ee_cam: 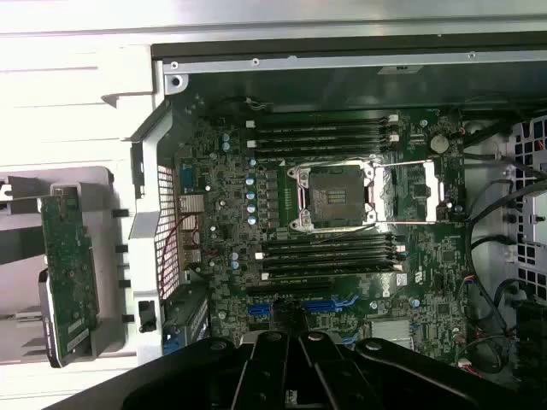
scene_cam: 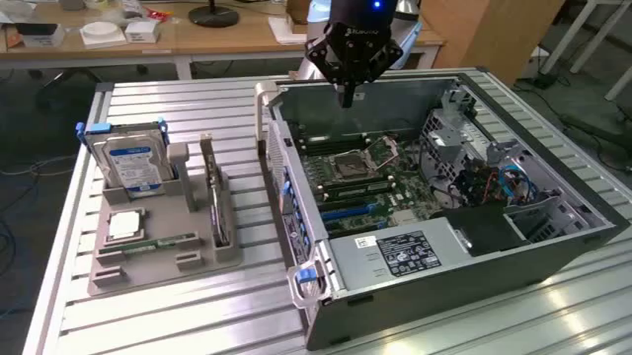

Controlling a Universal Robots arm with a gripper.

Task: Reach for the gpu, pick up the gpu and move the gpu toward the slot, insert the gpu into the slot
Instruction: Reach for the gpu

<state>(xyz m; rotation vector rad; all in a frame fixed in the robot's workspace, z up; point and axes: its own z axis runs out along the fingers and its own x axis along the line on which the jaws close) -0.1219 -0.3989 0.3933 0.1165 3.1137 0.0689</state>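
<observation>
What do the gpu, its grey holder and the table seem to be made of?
The gpu: a green circuit board, likely fibreglass laminate with a matte finish; small components dot its face in the wrist view.
The grey holder: probably plastic, matte, with moulded-looking slots and blocks.
The table: looks like metal, perhaps aluminium, judging by its silvery ribbed slats with soft glare.

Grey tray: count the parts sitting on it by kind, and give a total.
hard drive: 1
gpu: 1
memory stick: 1
square chip: 1
Total: 4
</observation>
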